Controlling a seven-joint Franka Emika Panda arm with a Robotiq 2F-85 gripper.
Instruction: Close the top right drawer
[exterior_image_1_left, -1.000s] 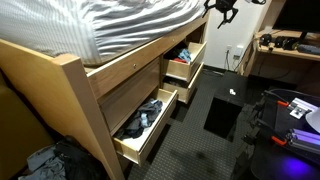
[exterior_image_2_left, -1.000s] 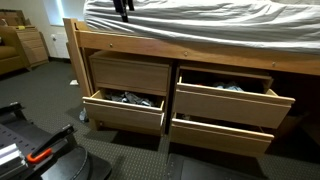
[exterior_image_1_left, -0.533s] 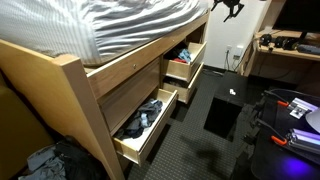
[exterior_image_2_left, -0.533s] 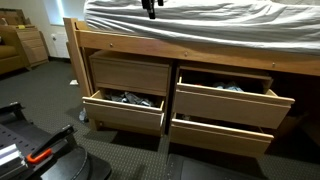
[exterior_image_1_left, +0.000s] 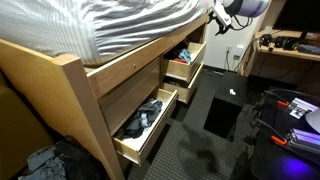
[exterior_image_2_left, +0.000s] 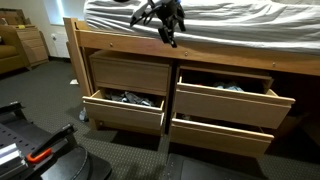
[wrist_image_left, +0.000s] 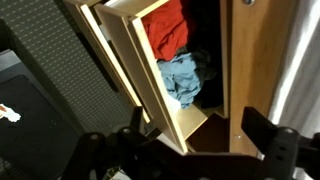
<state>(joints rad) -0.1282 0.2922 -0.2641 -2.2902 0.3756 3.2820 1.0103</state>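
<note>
The top right drawer (exterior_image_2_left: 235, 100) is a short pale-wood drawer under the bed and stands pulled out. In an exterior view (exterior_image_1_left: 190, 55) dark and reddish items show inside it. The wrist view looks down into it (wrist_image_left: 125, 60), with a red cloth (wrist_image_left: 168, 25) and a blue cloth (wrist_image_left: 182, 78) inside. My gripper (exterior_image_2_left: 168, 30) hangs in front of the mattress edge, above the drawers and apart from them. It also shows near the bed's far corner (exterior_image_1_left: 222, 20). In the wrist view its fingers (wrist_image_left: 185, 150) are spread wide and empty.
The longer lower drawer with black and blue clothes (exterior_image_1_left: 145, 120) (exterior_image_2_left: 125, 100) stands open. The drawer below the top right one (exterior_image_2_left: 225, 132) is well open. A black box (exterior_image_1_left: 225, 115) sits on the dark floor. A desk (exterior_image_1_left: 285, 45) stands beyond.
The gripper has come down from above the mattress to its front edge and moved sideways toward the top right drawer. The drawers have not moved.
</note>
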